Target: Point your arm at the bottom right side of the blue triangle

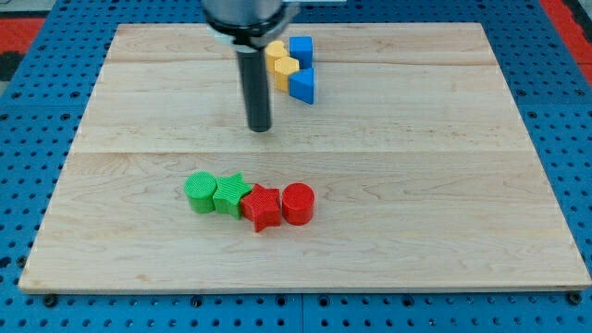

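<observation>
We see my tip [261,129] resting on the wooden board [444,185], in the upper middle of the view; it is a plain dark rod with nothing to spread or pinch, and it touches no block. The blue triangle [302,86] lies up and to the view's right of my tip, near it but apart, with bare wood between them. That triangle sits near the view's top, at the lower right of a tight cluster: a yellow block [284,73] is pressed against its left side, a second yellow block [276,50] lies just above that one, and a blue cube [301,49] stands directly above the triangle. The yellow blocks stand just to the view's right of the rod, mostly in plain view. Well apart, toward the view's bottom, a row of four blocks lies touching one another: a green cylinder [199,192] at the left, then a green star [230,194], a red star [263,207], and a red cylinder [298,203] at the right. My tip is farther up the view than this row, roughly in line with the red star.
</observation>
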Robot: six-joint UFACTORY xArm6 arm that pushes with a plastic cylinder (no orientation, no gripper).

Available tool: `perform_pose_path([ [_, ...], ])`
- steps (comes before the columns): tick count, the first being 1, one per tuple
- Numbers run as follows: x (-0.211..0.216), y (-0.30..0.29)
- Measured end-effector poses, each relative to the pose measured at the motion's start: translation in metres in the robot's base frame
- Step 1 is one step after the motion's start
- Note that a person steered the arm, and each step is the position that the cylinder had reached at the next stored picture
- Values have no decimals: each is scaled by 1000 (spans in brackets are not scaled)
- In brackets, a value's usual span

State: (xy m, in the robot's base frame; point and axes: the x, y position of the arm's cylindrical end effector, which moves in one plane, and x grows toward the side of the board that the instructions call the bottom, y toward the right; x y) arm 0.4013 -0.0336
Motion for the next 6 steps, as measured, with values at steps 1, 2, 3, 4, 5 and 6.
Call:
perform_pose_path([
  [1,-2,30],
  [2,-2,39],
  [3,-2,52],
  [4,1,60],
  [5,1,64],
  [6,-21,72],
])
